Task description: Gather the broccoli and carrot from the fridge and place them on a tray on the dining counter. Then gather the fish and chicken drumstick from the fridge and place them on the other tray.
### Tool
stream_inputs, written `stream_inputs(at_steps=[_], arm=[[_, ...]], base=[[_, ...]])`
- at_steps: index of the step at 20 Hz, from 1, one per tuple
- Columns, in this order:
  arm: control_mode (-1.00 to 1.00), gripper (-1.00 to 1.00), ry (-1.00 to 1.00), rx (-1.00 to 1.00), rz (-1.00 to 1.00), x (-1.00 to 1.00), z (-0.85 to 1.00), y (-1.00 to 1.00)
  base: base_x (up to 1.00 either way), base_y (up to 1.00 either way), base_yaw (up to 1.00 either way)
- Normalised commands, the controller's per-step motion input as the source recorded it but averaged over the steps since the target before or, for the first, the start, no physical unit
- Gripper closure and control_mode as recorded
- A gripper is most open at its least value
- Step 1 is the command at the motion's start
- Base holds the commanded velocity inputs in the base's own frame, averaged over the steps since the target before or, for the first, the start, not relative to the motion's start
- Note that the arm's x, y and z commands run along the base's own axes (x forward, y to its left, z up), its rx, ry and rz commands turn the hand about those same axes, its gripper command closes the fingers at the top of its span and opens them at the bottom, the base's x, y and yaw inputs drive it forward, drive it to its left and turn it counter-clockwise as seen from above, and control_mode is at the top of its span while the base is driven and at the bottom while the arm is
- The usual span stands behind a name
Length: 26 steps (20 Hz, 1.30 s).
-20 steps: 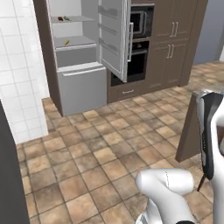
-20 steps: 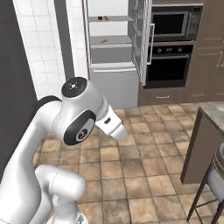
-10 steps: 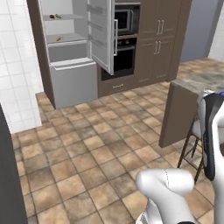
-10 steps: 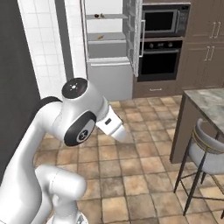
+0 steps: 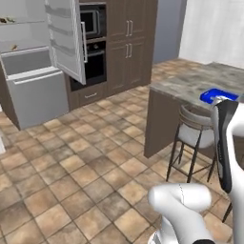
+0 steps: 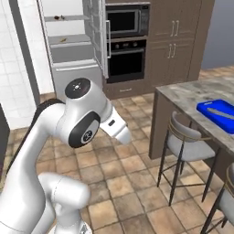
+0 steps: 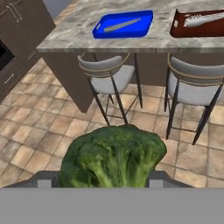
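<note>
The tool [image 7: 107, 181] grips the broccoli [image 7: 113, 160]. The blue tray [image 7: 124, 25] on the dining surface [image 7: 78, 33] lies ahead and to the right, its long axis running crosswise.

We see a grey marbled table [image 7: 87, 37] standing on a brown tiled floor [image 5: 71, 176]. On the table lie two trays, well apart: a blue tray [image 7: 124, 25] with a long grey piece in it, and a dark red tray [image 7: 199, 24] with a pale ridged piece in it. Two grey stools [image 7: 109, 76] stand on the floor, tucked against the table's side. In the open fridge, the shelves [image 6: 64, 39] carry a few small items, too small for us to name.
</note>
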Motion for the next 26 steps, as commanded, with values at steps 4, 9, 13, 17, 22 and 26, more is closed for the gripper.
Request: stream_inputs(at_steps=[4,9,13,17,22,26], arm=[[1.00,1.00,0.00,0.00,0.00,0.00,0.00,0.00],[1.00,1.00,0.00,0.00,0.00,0.00,0.00,0.00],[1.00,1.00,0.00,0.00,0.00,0.00,0.00,0.00],[1.00,1.00,0.00,0.00,0.00,0.00,0.00,0.00],[1.00,1.00,0.00,0.00,0.00,0.00,0.00,0.00],[1.00,1.00,0.00,0.00,0.00,0.00,0.00,0.00]], base=[[0.11,0.00,-0.46],[0.22,0.01,-0.45],[0.49,0.08,-0.41],[0.63,0.14,-0.38],[0.71,0.18,-0.37],[0.73,0.19,-0.35]])
